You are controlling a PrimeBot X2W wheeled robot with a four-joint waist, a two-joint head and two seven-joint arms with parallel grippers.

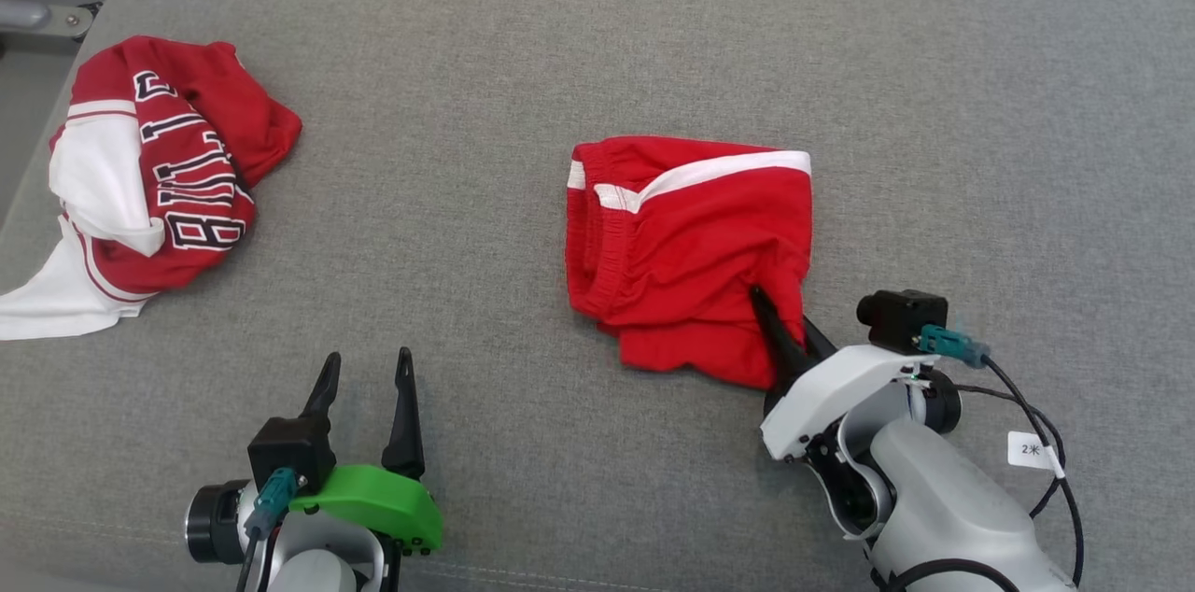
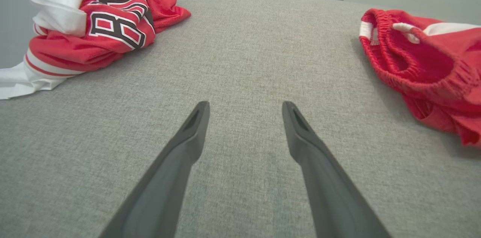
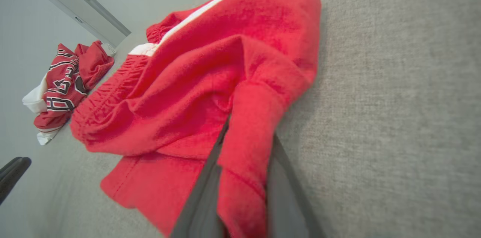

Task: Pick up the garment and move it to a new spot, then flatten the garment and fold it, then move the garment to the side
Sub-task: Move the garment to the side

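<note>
Pinching a fold at the lower right corner of the red cotton shorts with a white side stripe point(image 1: 691, 237), the robot's right gripper point(image 1: 782, 312) sits right of centre in the head view. Its two dark fingers are clenched on a ridge of red cloth, which the right wrist view shows bunched between them. The shorts lie just right of the middle of the frame on a wide grey woven-fabric surface point(image 1: 467, 60), as a compact, layered, nearly square bundle. The left gripper point(image 1: 368, 359) hovers at the lower left, fingers spread with nothing between them, well apart from the shorts. A crumpled red and white basketball jersey with black lettering point(image 1: 168, 181) rests at the upper left. The bundle looks doubled over yet creased, so this may be the opening pick-up or the closing shift aside; the pictures do not settle which, and at least one move remains. The elastic waistband runs top to bottom along the bundle's left edge, its opening facing frame left, and the hems face the bottom edge. The long axis is faint, running roughly top to bottom.
</note>
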